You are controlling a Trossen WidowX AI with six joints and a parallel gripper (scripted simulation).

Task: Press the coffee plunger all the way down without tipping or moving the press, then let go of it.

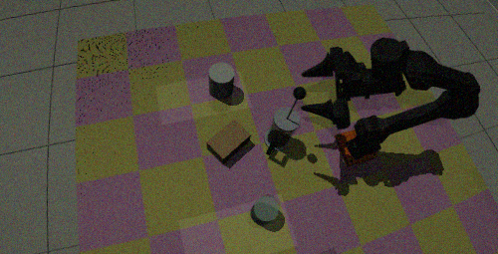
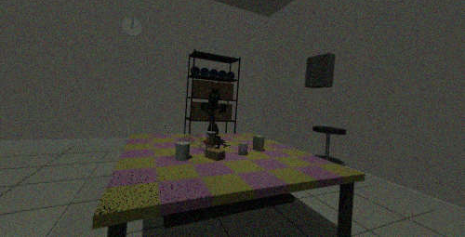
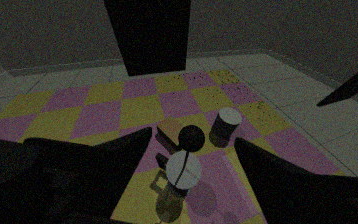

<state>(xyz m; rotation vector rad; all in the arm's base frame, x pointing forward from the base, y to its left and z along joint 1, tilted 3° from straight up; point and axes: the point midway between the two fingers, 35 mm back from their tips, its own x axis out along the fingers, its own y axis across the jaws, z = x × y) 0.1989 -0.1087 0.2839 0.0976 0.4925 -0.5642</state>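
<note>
The coffee press [image 1: 283,128] [image 3: 184,172] stands upright on the checkered table, with a pale lid and a dark handle at its side. Its plunger is up: a thin rod rises from the lid to a black knob [image 1: 299,93] [image 3: 191,138]. My gripper [image 1: 303,91] [image 3: 192,136] is wide open with nothing between its fingers. It is raised above the table on the robot-base side of the press. In the wrist view the knob shows between the two fingertips, beyond them. In the exterior view the arm and press are small and dark, and their gap cannot be judged.
A white-topped cylinder [image 1: 221,80] [image 2: 182,151] [image 3: 228,120] and a brown block [image 1: 229,139] [image 2: 215,153] stand beyond the press. A small pale cylinder [image 1: 265,209] [image 2: 243,149] stands to one side, another cylinder [image 2: 259,143] farther out. The orange base part [image 1: 347,136] is under the arm.
</note>
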